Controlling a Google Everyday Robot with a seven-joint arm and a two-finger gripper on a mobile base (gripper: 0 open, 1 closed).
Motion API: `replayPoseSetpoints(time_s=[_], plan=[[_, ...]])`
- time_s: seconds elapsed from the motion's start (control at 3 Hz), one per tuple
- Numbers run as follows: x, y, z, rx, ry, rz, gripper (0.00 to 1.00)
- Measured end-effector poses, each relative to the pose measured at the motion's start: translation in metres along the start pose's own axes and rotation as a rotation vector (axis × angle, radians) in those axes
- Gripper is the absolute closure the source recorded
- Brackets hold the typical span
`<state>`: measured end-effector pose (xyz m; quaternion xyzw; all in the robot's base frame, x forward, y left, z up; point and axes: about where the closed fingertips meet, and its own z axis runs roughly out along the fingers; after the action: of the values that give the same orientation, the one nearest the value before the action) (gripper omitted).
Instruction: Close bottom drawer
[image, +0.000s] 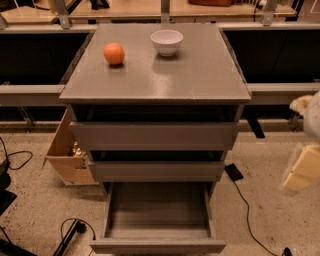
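Observation:
The grey cabinet (200, 80) has three drawers. The bottom drawer (157, 246) is pulled far out toward me, and its shallow grey box (157, 210) lies open with nothing in it. The middle drawer front (156, 171) and the top drawer front (154, 136) each stand out a little from the cabinet. My gripper (300, 170), cream coloured, hangs at the right edge of the view. It is level with the middle drawer, well to the right of the cabinet and touching nothing. The white arm (313, 114) shows above it.
An orange (114, 53) and a white bowl (167, 41) sit on the cabinet top. An open cardboard box (67, 155) stands on the floor at the left. Cables (245, 205) and a black plug (233, 172) lie on the speckled floor at the right, more cables at the left.

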<state>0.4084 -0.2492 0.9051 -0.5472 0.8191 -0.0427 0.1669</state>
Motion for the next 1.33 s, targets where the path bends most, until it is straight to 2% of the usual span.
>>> replayPoseSetpoints(time_s=[0.33, 0.67, 1.0, 1.33], plan=[[0.036, 0.023, 0.051, 0.029, 0.05, 0.033, 0.0], [0.077, 0.071, 0.129, -0.043, 0.1, 0.066, 0.0], [0.095, 0.096, 0.164, -0.115, 0.131, 0.123, 0.0], [0.095, 0.099, 0.171, -0.121, 0.139, 0.121, 0.0]])
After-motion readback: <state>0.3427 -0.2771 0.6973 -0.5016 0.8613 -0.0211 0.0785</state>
